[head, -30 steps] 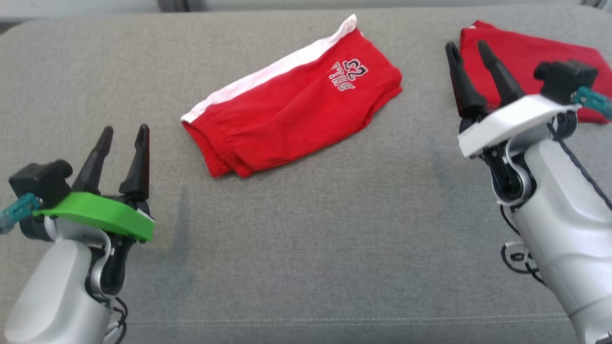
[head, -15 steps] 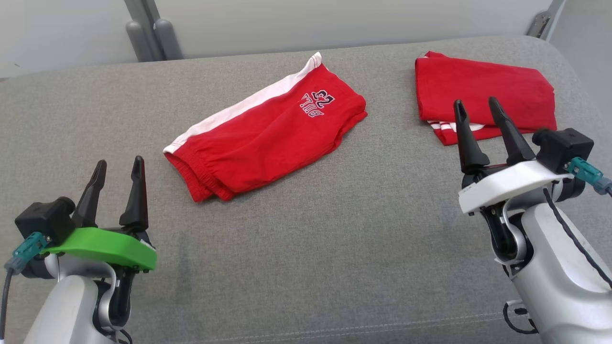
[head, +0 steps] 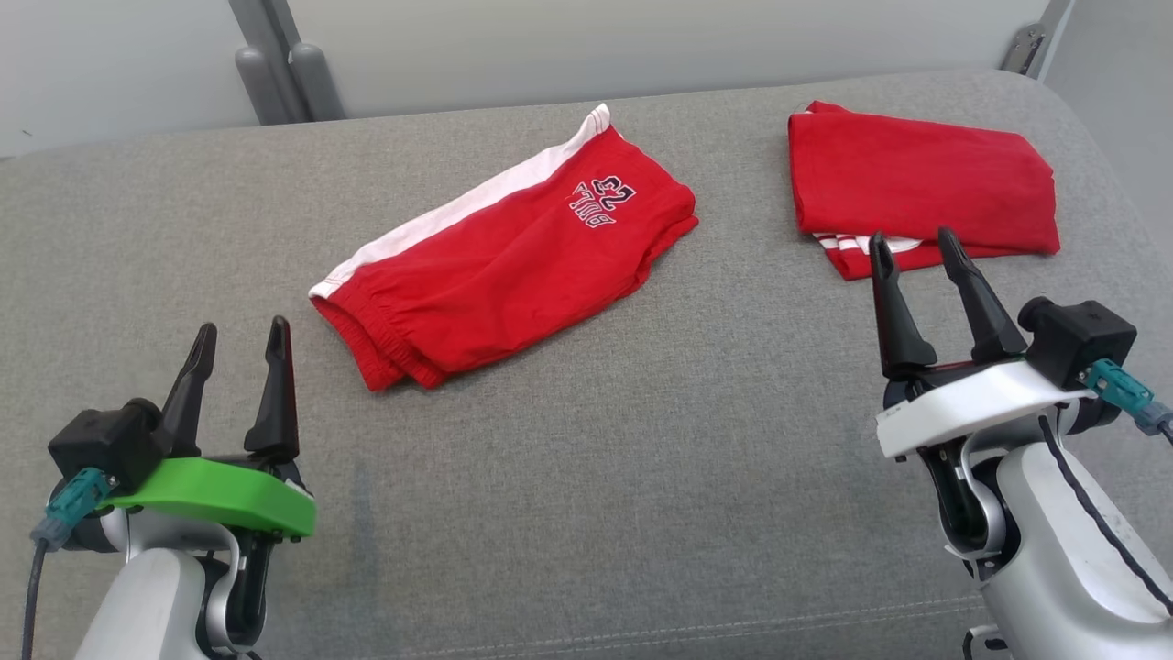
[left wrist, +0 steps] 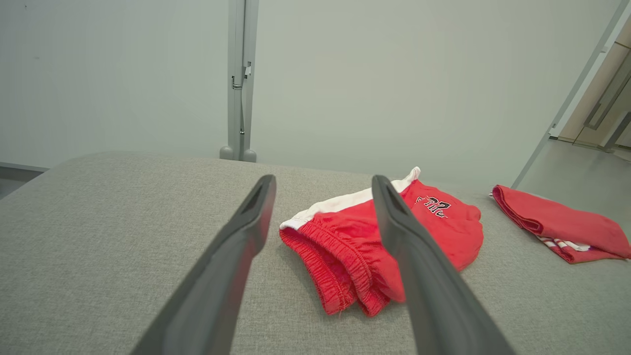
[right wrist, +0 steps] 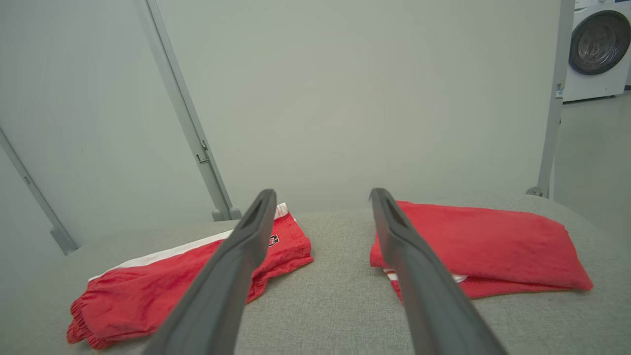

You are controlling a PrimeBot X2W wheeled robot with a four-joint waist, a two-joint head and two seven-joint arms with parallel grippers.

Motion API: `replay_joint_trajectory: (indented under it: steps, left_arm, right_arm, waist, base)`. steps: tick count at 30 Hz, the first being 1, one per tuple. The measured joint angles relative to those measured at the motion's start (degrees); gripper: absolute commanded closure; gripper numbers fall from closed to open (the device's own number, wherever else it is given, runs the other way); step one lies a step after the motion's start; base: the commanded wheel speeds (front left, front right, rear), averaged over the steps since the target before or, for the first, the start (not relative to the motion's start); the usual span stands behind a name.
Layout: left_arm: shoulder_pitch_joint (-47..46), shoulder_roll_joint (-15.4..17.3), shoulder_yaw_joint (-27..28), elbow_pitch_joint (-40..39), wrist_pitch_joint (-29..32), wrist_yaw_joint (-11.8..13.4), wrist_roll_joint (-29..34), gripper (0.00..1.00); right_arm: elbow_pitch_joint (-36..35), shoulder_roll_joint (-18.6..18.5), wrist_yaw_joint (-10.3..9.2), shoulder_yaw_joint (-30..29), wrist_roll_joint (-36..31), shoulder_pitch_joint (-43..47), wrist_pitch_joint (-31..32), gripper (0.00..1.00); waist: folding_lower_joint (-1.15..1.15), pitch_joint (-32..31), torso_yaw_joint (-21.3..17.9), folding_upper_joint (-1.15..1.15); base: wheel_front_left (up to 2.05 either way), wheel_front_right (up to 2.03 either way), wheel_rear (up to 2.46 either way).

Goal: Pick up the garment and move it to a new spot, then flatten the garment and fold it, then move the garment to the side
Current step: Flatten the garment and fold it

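Red shorts [head: 504, 266] lie centre; my left gripper [head: 242, 326] and right gripper [head: 912, 238] gape wide, both empty. With the right one so near the folded red garment [head: 916, 174], I could snag that instead.

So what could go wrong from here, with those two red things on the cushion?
The right gripper, open, is nearest the folded red garment, so it might grab the wrong piece. The red shorts lie doubled over; the open left gripper could pinch just one layer at the waistband.
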Motion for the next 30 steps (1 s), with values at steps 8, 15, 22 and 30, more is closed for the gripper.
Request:
replay_joint_trajectory:
  steps: [8, 15, 22, 30]
  left_arm:
    - [0.95, -0.91, 0.79, -0.44, 0.0, -0.71, 1.87, 0.0]
    - [1.13, -1.76, 1.22, -1.09, 0.0, -1.76, 2.55, 0.0]
    - [1.13, -2.53, 0.53, -1.24, 0.0, -2.68, 2.88, 0.0]
    - [1.09, -3.3, 0.09, -1.36, 0.0, -3.25, 3.05, 0.0]
  right_arm:
    - [-1.74, 0.77, 0.08, -0.16, -0.88, 1.86, 0.0, 0.0]
    - [-1.32, 1.27, 1.18, -0.38, -0.3, 2.52, 0.0, 0.0]
    - [2.05, 0.69, 2.35, -0.68, 0.6, 0.59, 0.48, 0.0]
    - [7.3, -0.76, 3.34, -3.12, 3.61, -6.27, 4.35, 0.0]
  waist:
    - [0.0, 0.07, 0.35, 0.0]
    - [0.0, 0.71, 0.76, 0.0]
    - [0.0, 2.14, 2.11, 0.0]
    - [0.0, 4.02, 4.93, 0.0]
  base:
    - [0.0, 0.0, 0.0]
    - [0.0, 0.0, 0.0]
    - [0.0, 0.0, 0.0]
    - [0.0, 0.0, 0.0]
